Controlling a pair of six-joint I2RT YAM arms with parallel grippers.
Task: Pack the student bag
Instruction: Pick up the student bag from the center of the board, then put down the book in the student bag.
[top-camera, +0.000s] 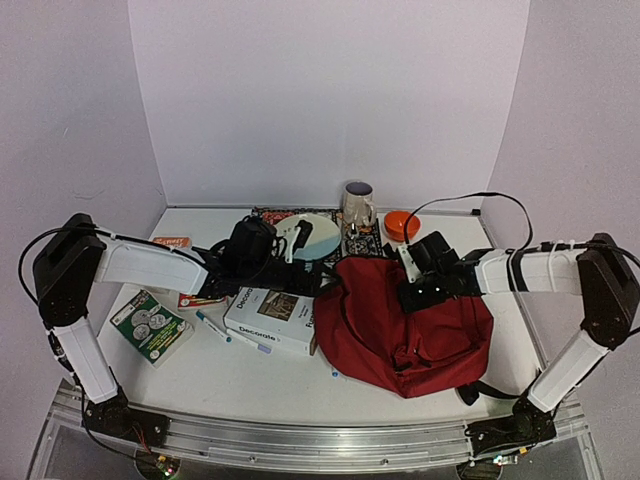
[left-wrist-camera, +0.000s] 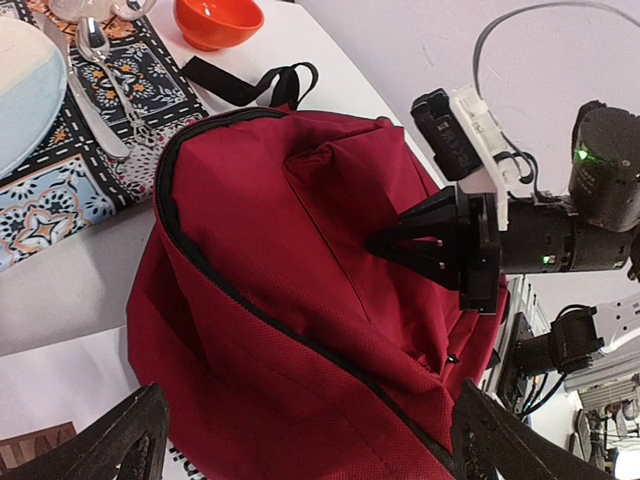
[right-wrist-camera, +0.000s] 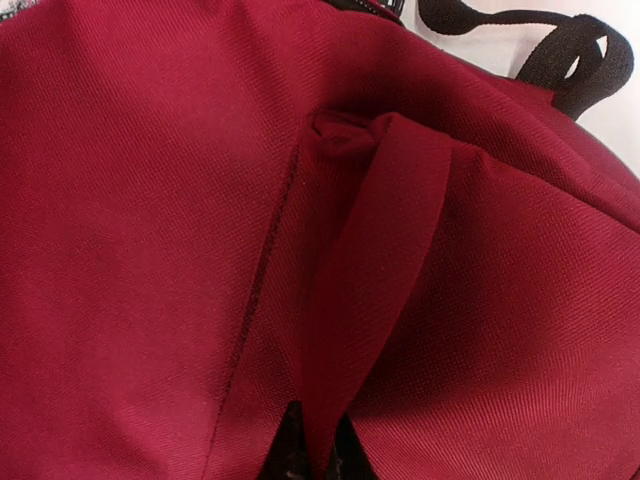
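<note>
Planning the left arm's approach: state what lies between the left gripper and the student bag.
Nothing. In the left wrist view the student bag fills the stretch straight ahead of the open left gripper; no other object lies between them.

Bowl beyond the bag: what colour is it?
The bowl is bright orange, clearest in the left wrist view.

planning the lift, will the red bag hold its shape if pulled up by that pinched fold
Probably floppy: the bag tents into a fold where the right gripper pinches it. It lies slumped and creased, so likely light.
</note>
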